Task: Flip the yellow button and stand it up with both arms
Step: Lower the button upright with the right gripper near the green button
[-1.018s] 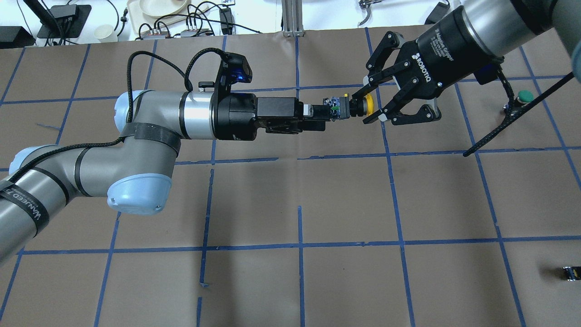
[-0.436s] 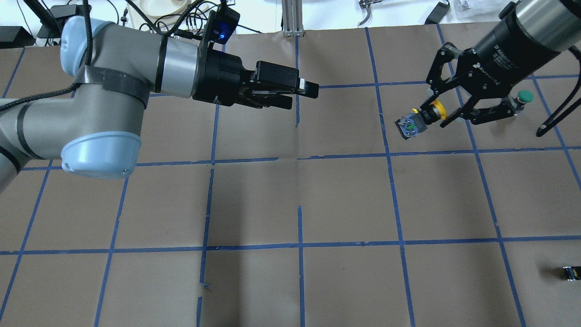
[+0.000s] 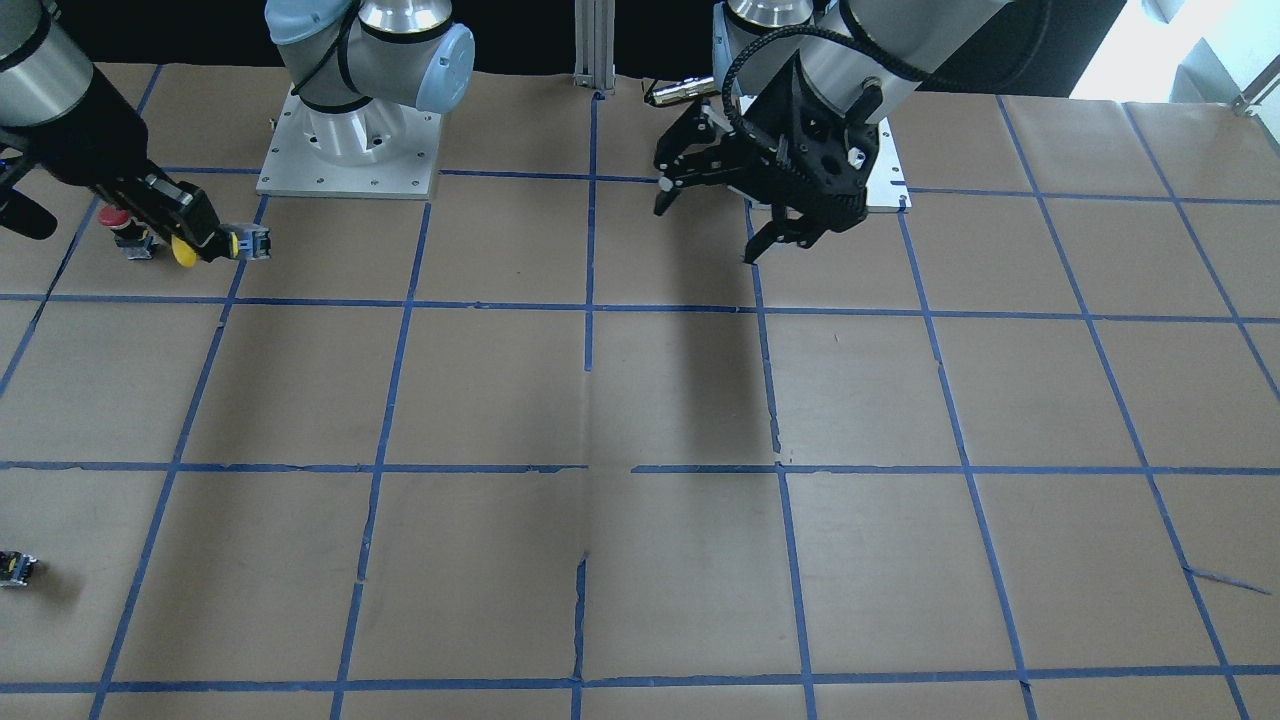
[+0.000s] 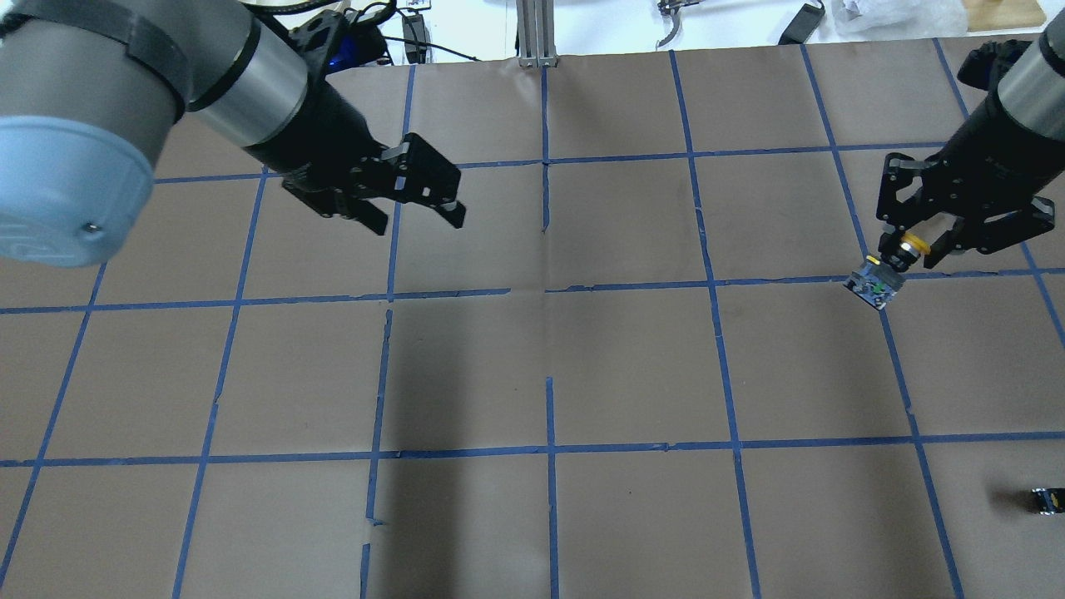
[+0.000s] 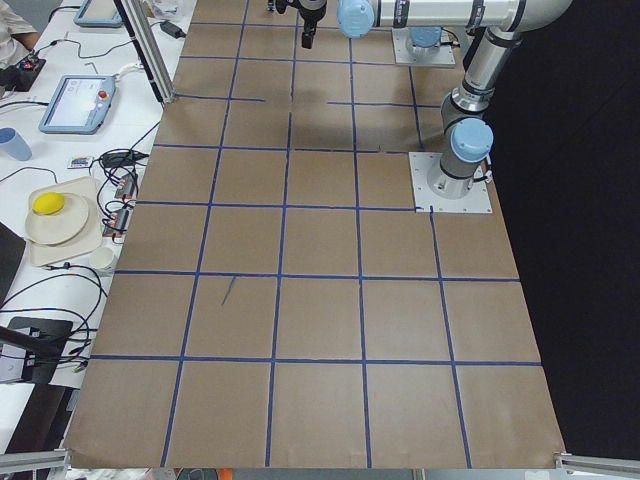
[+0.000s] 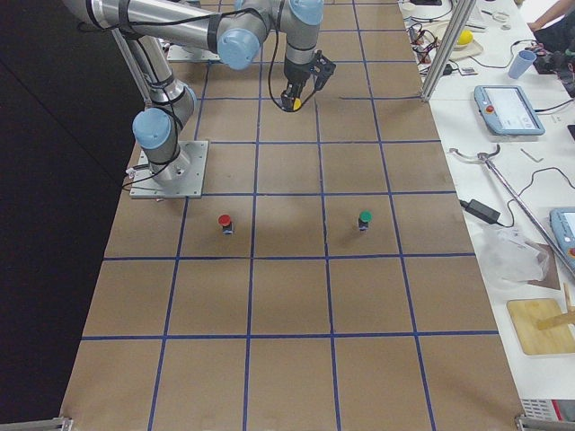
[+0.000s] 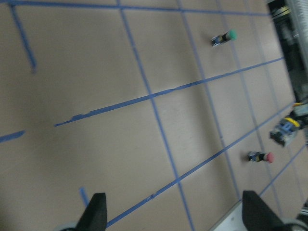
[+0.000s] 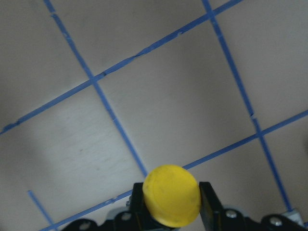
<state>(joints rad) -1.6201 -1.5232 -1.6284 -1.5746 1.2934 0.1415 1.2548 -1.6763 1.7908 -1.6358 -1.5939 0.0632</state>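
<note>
My right gripper is shut on the yellow button, gripping it just under the yellow cap. The blocky body sticks out past the fingertips, tilted. It hangs at the table's right side, well clear of the paper. The front view shows this gripper and the button. In the right wrist view the cap sits between my fingers. My left gripper is open and empty, far to the left, above the table; its fingers frame bare paper.
A red-capped button stands close behind the right gripper, also in the side view. A green-capped button stands further out. The red-capped button's body shows at the near right edge. Brown paper with blue tape grid covers the table.
The left gripper let go of the button's body, pulled back left and opened. The right gripper carried the button away to the right and towards the near side, turning more downward.
</note>
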